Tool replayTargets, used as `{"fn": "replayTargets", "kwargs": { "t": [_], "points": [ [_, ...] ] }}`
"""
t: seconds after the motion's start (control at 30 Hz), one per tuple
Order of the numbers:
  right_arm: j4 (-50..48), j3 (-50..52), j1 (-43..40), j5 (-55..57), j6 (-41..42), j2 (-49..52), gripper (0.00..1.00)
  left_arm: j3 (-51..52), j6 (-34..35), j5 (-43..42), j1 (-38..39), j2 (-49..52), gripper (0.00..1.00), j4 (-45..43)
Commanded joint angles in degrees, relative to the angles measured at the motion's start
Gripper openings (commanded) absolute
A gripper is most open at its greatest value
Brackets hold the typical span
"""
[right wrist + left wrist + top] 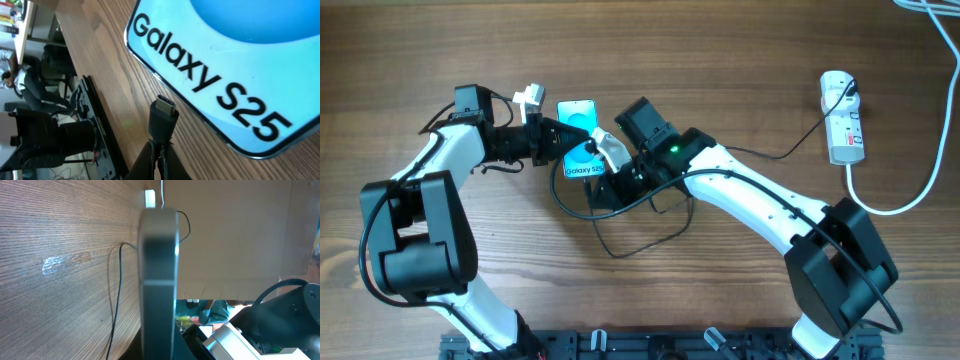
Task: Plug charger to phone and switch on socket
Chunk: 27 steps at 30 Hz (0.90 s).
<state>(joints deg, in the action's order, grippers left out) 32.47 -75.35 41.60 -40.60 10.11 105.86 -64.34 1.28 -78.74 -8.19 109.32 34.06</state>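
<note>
The phone (578, 125) has a turquoise screen with "Galaxy S25" along its near edge and is held up above the wooden table. My left gripper (558, 141) is shut on the phone's left side; the left wrist view shows the phone edge-on (159, 280). My right gripper (160, 152) is shut on the charger's plug (163, 116). The metal tip points at the phone's near edge (225, 55), a short gap away and not inserted. The black cable (640, 238) loops under the right arm and runs to the socket (843, 118) at the far right.
The socket's thick white lead (920, 190) curves off the right edge of the table. The black cable also trails across the wood in the left wrist view (116, 295). Both arms crowd the table's middle, and the arm bases stand at the front edge.
</note>
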Motion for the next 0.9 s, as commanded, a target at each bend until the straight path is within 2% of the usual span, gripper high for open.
{"fn": "replayTargets", "kwargs": {
  "t": [0.0,0.87],
  "points": [
    [-0.31,-0.02,0.17,0.74,0.61,-0.28,0.04,-0.17,0.70,-1.46,0.46,0.20,0.04,-0.07],
    [1.05,-0.02,0.17,0.74,5.09,-0.26,0.04,-0.17,0.70,-1.46,1.31,0.20,0.07,-0.48]
  ]
}}
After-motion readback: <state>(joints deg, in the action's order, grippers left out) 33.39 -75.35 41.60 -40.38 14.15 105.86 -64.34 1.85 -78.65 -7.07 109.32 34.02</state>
